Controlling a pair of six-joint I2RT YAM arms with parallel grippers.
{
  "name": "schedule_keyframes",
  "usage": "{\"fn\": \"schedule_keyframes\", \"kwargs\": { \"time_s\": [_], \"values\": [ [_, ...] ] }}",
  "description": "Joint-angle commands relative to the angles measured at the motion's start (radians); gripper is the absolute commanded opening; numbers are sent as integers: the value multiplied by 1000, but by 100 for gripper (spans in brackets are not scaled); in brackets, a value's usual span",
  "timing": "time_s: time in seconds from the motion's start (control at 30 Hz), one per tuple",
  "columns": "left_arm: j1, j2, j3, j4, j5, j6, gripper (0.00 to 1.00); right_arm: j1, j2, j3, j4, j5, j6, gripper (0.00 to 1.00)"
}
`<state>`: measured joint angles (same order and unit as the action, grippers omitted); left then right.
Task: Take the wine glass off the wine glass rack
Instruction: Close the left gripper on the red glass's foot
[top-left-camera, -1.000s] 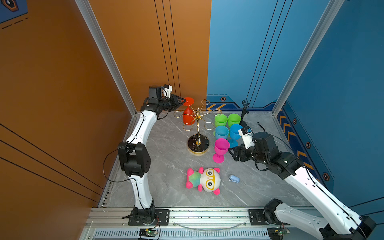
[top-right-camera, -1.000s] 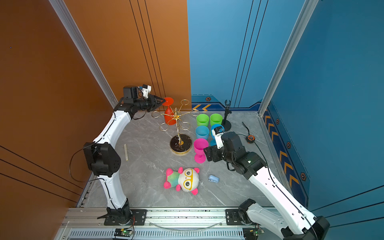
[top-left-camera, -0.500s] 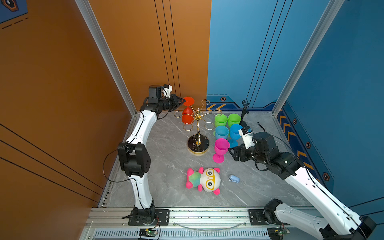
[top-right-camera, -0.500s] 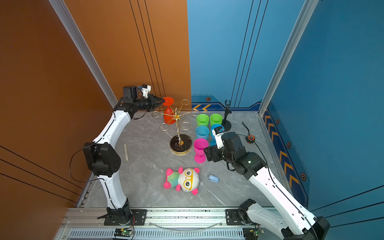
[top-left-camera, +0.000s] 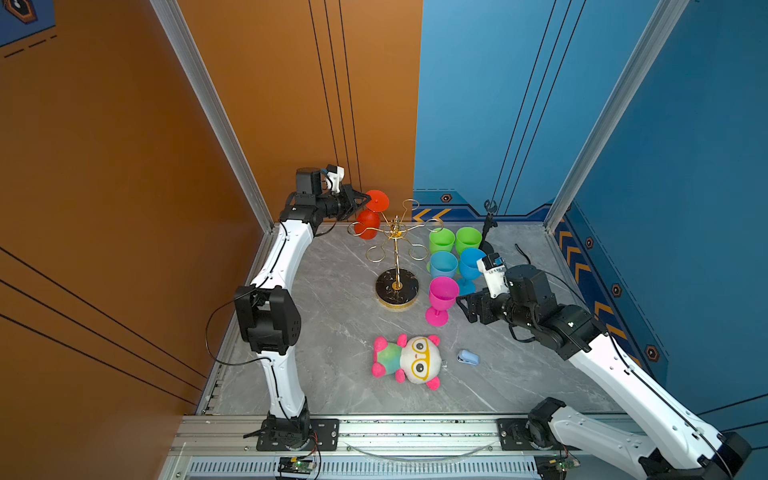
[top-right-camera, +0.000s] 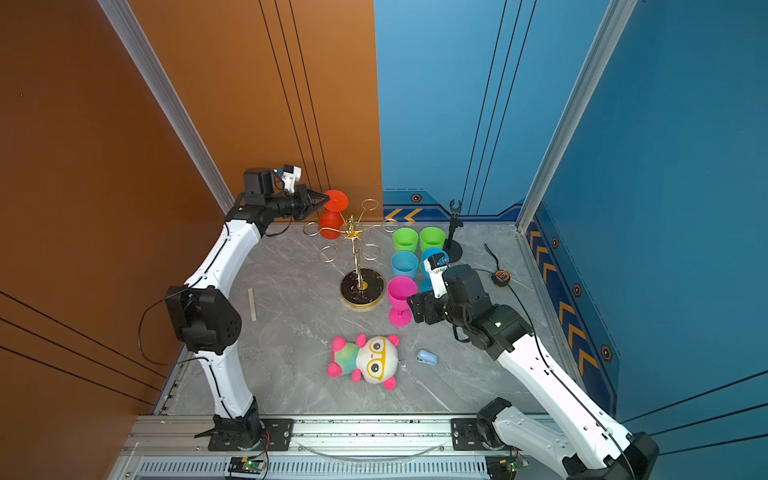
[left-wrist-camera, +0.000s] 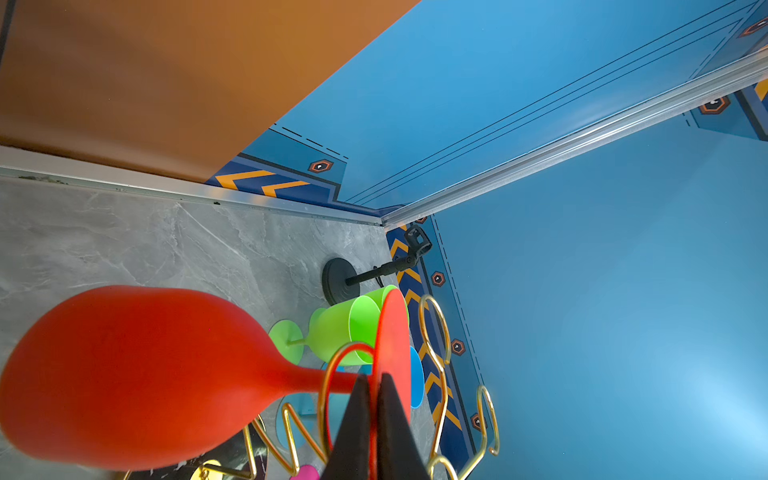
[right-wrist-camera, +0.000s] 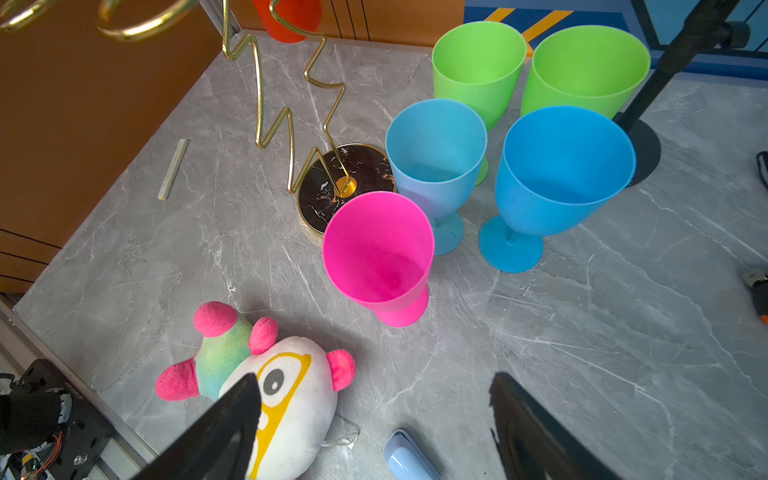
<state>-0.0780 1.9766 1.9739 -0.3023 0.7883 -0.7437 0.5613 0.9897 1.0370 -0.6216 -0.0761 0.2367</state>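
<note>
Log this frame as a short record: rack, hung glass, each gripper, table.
rack: wine glass rack upright, one glass on it
hung glass: red wine glass upside down, stem in a loop
left gripper: shut on the red wine glass's foot
right gripper: open, empty, beside pink glass
table: blue glasses, green glasses, plush toy

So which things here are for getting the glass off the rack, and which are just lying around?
For the job: red wine glass, hanging upside down; gold wine glass rack.
Just lying about: pink wine glass, blue wine glasses, green wine glasses, plush toy, small blue stapler, black stand, tape measure, pale stick.
</note>
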Motion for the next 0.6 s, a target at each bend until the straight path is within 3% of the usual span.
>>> {"fn": "schedule_keyframes", "kwargs": {
  "time_s": [0.0,0.2,0.57],
  "values": [
    [0,-22,6,-30,15,5,6,-7,-16,-11,14,-4,12,88],
    [-2,-34,6,-30,40,-36,0,-7,-16,-11,19,-7,13,88],
    [-6,-64,-3,-30,83,-89,0,-6,-10,-7,26,-16,14,88]
  ]
}}
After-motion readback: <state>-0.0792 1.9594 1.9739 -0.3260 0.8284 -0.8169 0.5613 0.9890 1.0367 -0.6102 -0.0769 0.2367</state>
